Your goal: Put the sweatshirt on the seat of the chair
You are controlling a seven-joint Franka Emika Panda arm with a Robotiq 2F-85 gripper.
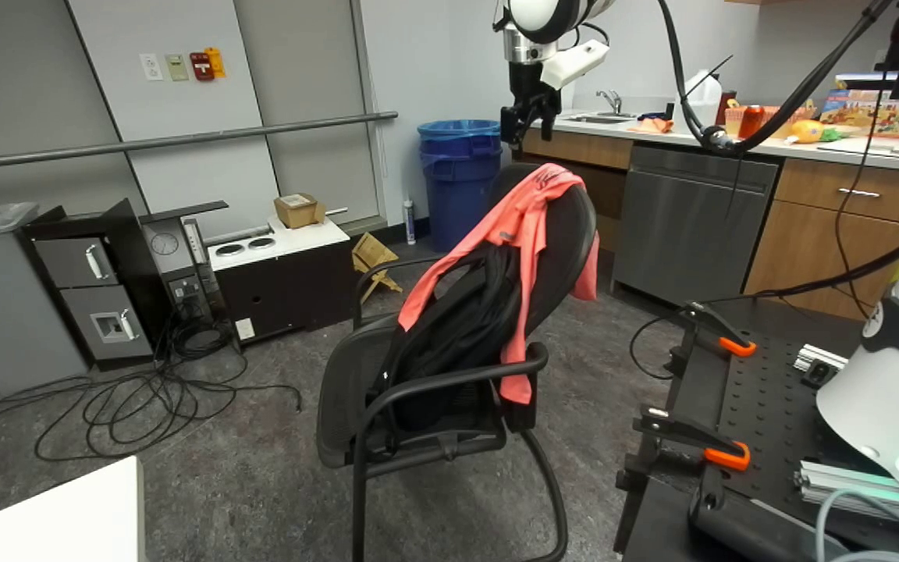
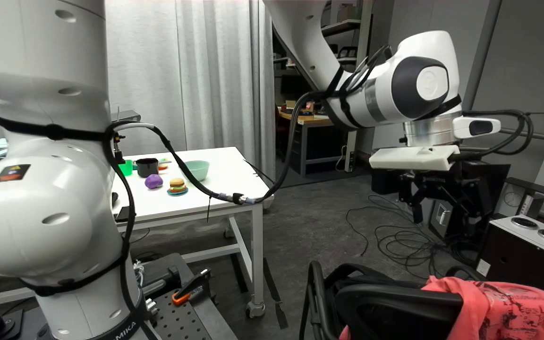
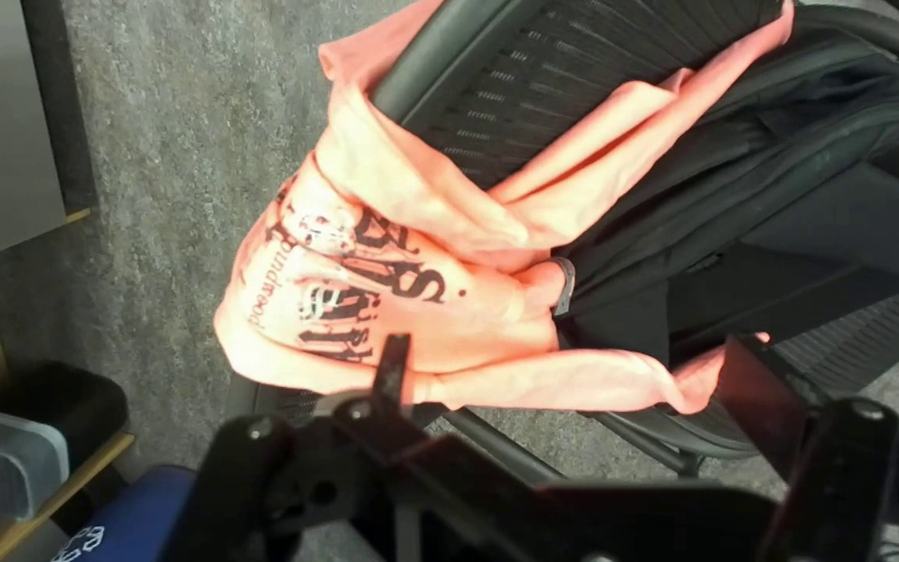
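Note:
The coral sweatshirt with dark print hangs over the top of the black chair's backrest, its sleeves trailing down. It also shows in an exterior view and in the wrist view. The chair's seat is partly covered by a black bag leaning against the backrest; the bag also shows in the wrist view. My gripper is open and empty, above the backrest and apart from the sweatshirt. Its spread fingers show in an exterior view and in the wrist view.
The chair's armrests stand on both sides of the seat. A black robot bench with orange-tipped clamps is near the chair. A blue bin, a kitchen counter and a toy stove stand behind. Cables lie on the floor.

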